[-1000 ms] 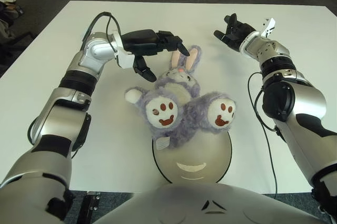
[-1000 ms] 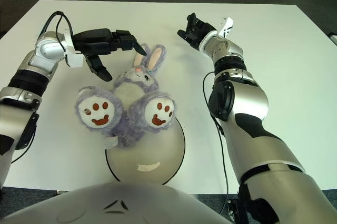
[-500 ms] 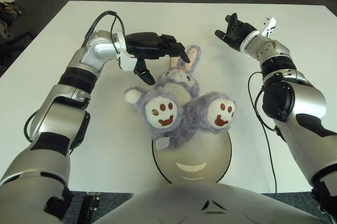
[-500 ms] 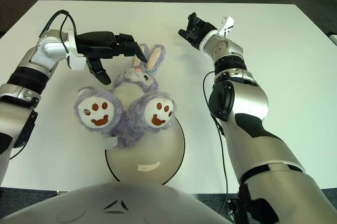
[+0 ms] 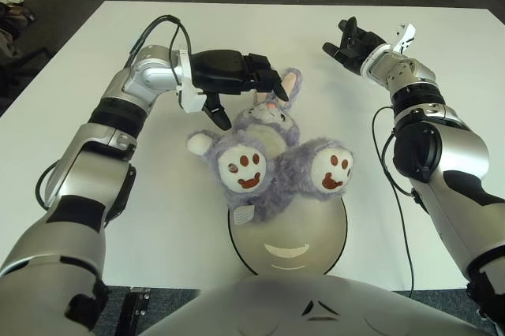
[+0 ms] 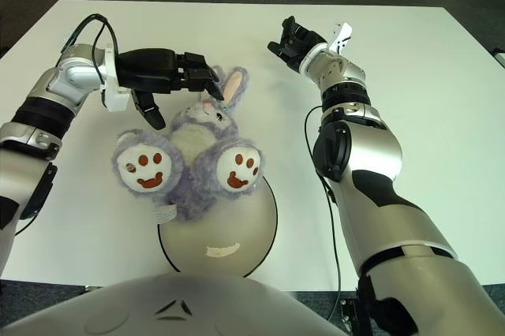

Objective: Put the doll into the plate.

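Bunny doll [image 5: 272,151] lies half over your round plate [image 5: 288,241]; your left hand [image 5: 237,76] hovers spread over its ears, right hand [image 5: 353,40] relaxed, well apart.

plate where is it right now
The plate sits at the near edge of the white table, centre of both views, just in front of the robot's body, with the doll's rear lying over its far rim.
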